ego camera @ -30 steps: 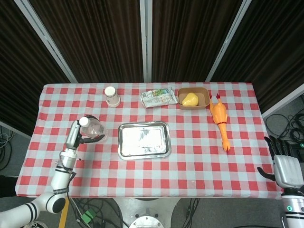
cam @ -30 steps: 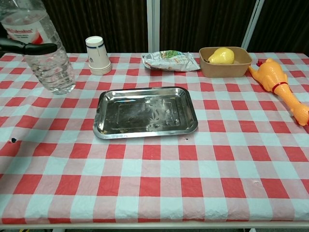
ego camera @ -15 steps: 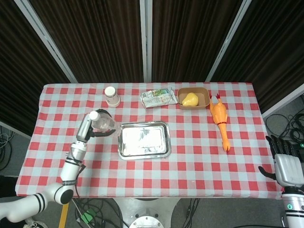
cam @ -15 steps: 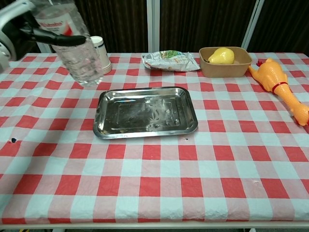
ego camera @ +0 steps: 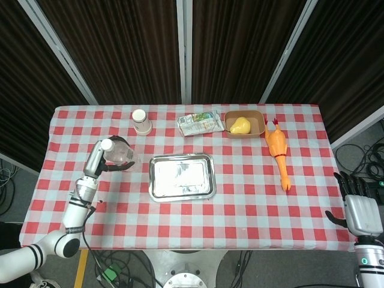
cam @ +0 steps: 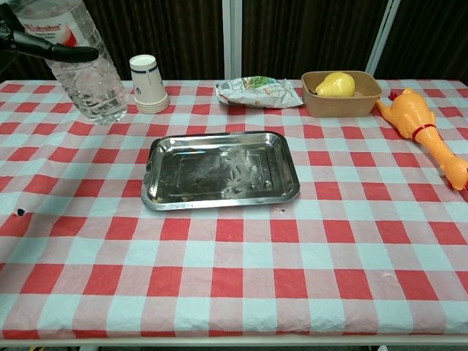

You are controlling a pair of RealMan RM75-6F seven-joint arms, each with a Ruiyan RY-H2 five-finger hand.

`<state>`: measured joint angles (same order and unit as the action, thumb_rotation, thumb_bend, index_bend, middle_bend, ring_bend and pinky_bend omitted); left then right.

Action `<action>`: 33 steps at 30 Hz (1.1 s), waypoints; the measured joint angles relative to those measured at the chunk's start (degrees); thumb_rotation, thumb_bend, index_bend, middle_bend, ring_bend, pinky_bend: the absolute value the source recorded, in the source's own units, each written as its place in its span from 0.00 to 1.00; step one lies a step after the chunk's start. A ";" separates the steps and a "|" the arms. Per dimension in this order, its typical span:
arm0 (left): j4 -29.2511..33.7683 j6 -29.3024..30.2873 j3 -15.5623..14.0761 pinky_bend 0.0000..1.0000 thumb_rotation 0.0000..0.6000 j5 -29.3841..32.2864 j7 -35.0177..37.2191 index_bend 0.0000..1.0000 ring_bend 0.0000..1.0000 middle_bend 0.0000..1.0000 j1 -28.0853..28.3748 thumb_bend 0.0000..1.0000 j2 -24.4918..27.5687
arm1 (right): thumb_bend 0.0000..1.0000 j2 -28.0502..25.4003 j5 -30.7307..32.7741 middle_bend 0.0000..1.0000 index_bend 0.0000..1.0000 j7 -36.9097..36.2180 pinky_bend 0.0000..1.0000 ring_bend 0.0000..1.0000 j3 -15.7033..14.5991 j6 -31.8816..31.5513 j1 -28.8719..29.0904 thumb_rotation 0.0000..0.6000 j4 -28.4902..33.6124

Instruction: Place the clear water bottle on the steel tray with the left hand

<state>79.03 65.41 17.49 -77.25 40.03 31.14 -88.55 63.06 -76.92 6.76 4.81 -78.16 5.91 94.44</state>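
Note:
The clear water bottle, white-capped with a red label, is held tilted in my left hand. Dark fingers wrap its upper body. It is at the left of the table, a short way left of the steel tray and not over it. I cannot tell whether its base touches the cloth. The tray holds nothing. My right hand hangs off the table's right front corner with its fingers apart and nothing in them; the chest view does not show it.
A stack of paper cups stands just behind the bottle. Along the back lie a snack bag and a brown bowl holding a yellow pear. A rubber chicken lies at the right.
The left hand swung the bottle right, close to the tray's left edge, then drew it back left and a little away. The right hand stayed put.

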 measured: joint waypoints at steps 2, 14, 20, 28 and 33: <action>0.10 -0.31 -0.51 0.48 1.00 -0.72 -0.05 0.54 0.47 0.61 0.43 0.19 -1.24 | 0.11 0.02 -0.04 0.04 0.02 0.06 0.00 0.00 0.00 -0.25 -0.09 1.00 0.04; -4.17 -1.52 -4.87 0.48 1.00 -2.88 -2.15 0.54 0.47 0.61 2.72 0.19 -11.01 | 0.11 -0.58 -0.87 0.04 0.02 -1.20 0.00 0.00 -0.24 -0.80 -0.43 1.00 0.32; -7.20 -1.76 -4.53 0.48 1.00 -3.26 -1.96 0.54 0.47 0.61 4.45 0.19 -14.81 | 0.11 -0.90 -0.46 0.04 0.02 -1.77 0.00 0.00 -0.05 -0.50 -0.38 1.00 0.35; -16.47 -1.34 -4.14 0.48 1.00 -4.28 -1.83 0.54 0.47 0.61 6.86 0.19 -20.26 | 0.11 -1.25 0.10 0.04 0.02 -2.46 0.00 0.00 0.20 0.01 -0.22 1.00 0.28; -23.44 -0.39 -4.13 0.48 1.00 -5.35 -0.52 0.54 0.47 0.61 8.12 0.19 -22.71 | 0.11 -1.29 0.60 0.04 0.02 -2.60 0.00 0.00 0.33 0.54 -0.03 1.00 0.14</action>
<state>55.59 65.02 13.36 -82.61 39.52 39.26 -111.26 61.77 -76.32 4.16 5.14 -77.62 5.88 94.58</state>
